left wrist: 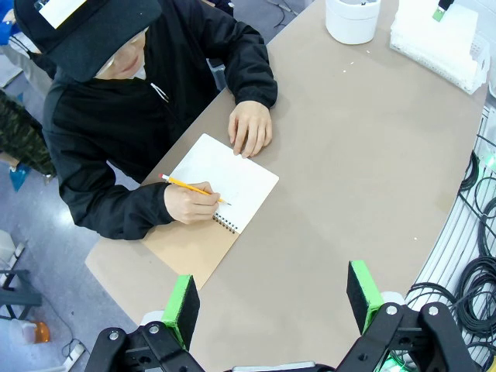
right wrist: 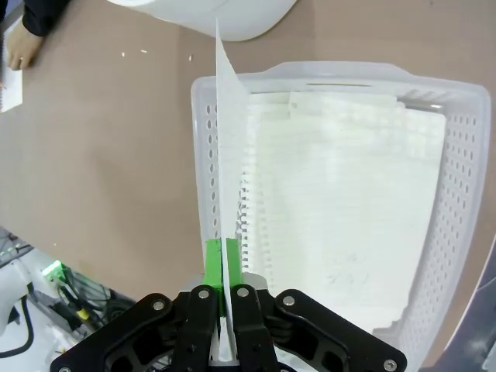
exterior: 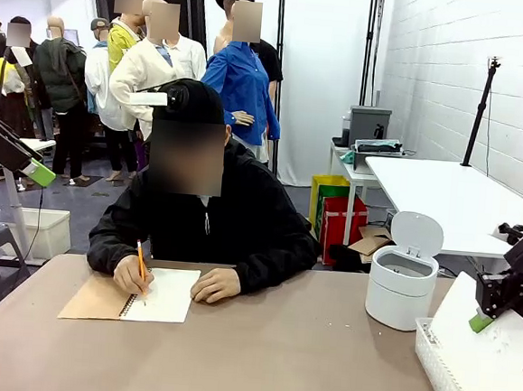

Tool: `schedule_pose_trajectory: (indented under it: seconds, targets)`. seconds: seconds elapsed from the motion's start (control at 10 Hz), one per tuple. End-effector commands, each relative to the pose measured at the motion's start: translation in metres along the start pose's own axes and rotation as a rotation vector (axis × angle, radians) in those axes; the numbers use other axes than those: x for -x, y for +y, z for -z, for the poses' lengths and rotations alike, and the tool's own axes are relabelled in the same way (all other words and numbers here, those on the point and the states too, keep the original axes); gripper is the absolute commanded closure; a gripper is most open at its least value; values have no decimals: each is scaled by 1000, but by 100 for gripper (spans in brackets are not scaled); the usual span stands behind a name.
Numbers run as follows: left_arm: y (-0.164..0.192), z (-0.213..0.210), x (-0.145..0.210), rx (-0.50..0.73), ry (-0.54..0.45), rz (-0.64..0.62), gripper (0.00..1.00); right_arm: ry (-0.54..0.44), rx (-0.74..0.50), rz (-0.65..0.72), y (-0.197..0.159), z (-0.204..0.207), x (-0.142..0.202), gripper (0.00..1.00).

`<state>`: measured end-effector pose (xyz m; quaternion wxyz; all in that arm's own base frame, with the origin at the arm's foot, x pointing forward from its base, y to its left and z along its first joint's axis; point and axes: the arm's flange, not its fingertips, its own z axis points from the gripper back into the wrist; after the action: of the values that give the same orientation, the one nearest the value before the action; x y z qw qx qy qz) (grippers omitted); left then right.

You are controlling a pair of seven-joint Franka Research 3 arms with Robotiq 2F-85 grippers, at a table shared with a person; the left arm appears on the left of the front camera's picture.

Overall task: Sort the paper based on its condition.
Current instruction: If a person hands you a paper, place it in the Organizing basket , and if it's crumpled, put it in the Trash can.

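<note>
My right gripper [right wrist: 223, 267] is shut on the upper edge of a white paper sheet [right wrist: 226, 139]. The sheet hangs above the left side of the white lattice basket [right wrist: 465, 155]. More flat white sheets [right wrist: 341, 201] lie stacked inside it. In the front view the same held sheet [exterior: 456, 310] leans over the basket [exterior: 434, 359] at the right gripper [exterior: 480, 320]. My left gripper [left wrist: 273, 302] hangs open and empty high above the table's left side, its green pad [exterior: 38, 173] at the far left. Across the table a person writes with a pencil [left wrist: 194, 188] on an open notebook page [left wrist: 232, 178].
A white lidded bin [exterior: 402, 279] stands open just beyond the basket at the right. The person's other hand [left wrist: 249, 128] rests at the notebook's edge. The brown tabletop [exterior: 276, 360] is bare in the middle. Cables [left wrist: 477, 279] hang off the table's near edge.
</note>
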<state>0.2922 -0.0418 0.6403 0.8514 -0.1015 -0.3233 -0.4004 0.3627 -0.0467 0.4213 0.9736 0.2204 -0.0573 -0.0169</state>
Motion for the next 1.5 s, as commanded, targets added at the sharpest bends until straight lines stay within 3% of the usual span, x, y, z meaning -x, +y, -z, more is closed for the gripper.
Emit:
schedule_pose_trajectory:
  seconds: [0.0, 0.2, 0.3, 0.6, 0.8, 1.0, 1.2, 1.4]
  targets:
    - [1, -1, 1, 2, -3, -5, 0, 19, -6, 6, -14, 22, 37, 100]
    - [1, -1, 1, 2, -3, -5, 0, 42, 4, 7, -19, 33, 47, 100]
    - [1, -1, 1, 2, -3, -5, 0, 93, 2, 11, -21, 35, 53, 84]
    - [1, -1, 1, 2, -3, -5, 0, 119, 40, -8, -23, 34, 52, 31]
    - [1, -1, 1, 2, -3, -5, 0, 173, 161, -98, -23, 21, 49, 0]
    - [1, -1, 1, 2, -3, -5, 0, 168, 258, -170, -21, 7, 39, 0]
    - [1, -1, 1, 2, -3, -5, 0, 226, 364, -273, -17, -8, 33, 0]
    - [1, -1, 1, 2, -3, -5, 0, 221, 406, -337, -6, -23, 25, 0]
